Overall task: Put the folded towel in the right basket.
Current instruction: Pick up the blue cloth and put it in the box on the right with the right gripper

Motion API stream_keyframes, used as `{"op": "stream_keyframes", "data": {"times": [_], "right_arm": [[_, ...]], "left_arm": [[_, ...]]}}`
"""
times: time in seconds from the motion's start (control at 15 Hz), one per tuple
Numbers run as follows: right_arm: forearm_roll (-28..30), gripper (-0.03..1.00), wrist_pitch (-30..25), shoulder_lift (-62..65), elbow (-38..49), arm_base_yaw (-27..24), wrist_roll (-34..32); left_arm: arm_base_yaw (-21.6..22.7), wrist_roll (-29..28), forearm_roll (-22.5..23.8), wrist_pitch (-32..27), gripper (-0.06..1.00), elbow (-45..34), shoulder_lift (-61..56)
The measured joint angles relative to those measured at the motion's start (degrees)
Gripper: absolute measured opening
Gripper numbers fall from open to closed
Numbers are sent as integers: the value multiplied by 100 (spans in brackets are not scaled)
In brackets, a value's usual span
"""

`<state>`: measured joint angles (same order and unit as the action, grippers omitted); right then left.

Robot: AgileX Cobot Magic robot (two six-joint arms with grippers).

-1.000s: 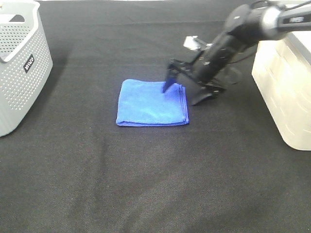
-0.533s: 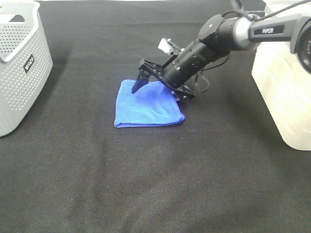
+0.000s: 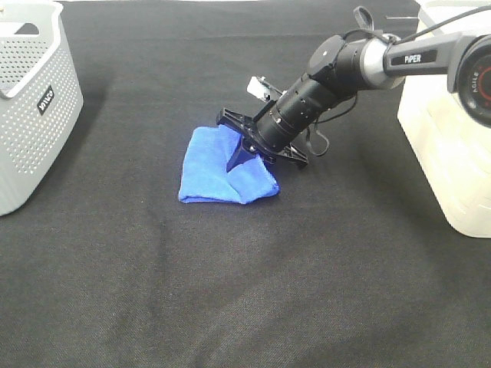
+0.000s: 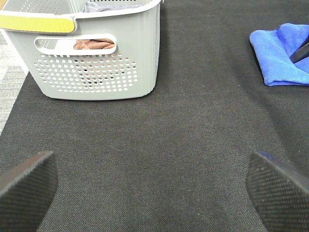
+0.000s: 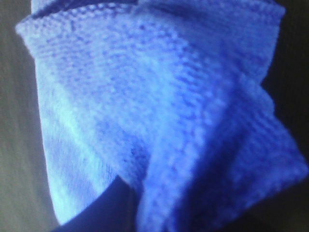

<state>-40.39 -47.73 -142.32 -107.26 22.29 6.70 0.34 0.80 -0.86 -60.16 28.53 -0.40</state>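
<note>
Folded towel [image 3: 209, 172] pinched at one edge by right hand [image 3: 244, 153], bunched on tabletop [image 3: 230, 291]; lift and carry to right basket [image 3: 453, 146] remaining.

Pale grey perforated plastic basket [image 3: 31, 142] on a black woven table cover [image 3: 230, 291].
In the high view the basket stands at the 9 to 10 o'clock edge, with a small black label [image 3: 46, 100] on its side. The left wrist view shows a yellow-green strip [image 4: 36, 21] along its rim and a brown cloth [image 4: 94, 44] behind the handle slot.
</note>
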Motion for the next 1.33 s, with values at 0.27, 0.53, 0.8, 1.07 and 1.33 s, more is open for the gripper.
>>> {"op": "stream_keyframes", "data": {"times": [0.27,0.53,0.8,1.07,1.33], "right_arm": [[458,20,-773,464,-241,0,17],[1266,20,-2051,1352,-1450,-252,-350],[2269,20,-2172,2286,-1908,-607,-584],[2825,20,-2189,3209,-1925,-1083,-584],[3094,20,-2183,3971,-1656,-2922,-539]], "left_arm": [[0,0,0,0,99,0,0],[0,0,0,0,99,0,0],[0,0,0,0,99,0,0],[0,0,0,0,99,0,0],[0,0,0,0,99,0,0]]}}
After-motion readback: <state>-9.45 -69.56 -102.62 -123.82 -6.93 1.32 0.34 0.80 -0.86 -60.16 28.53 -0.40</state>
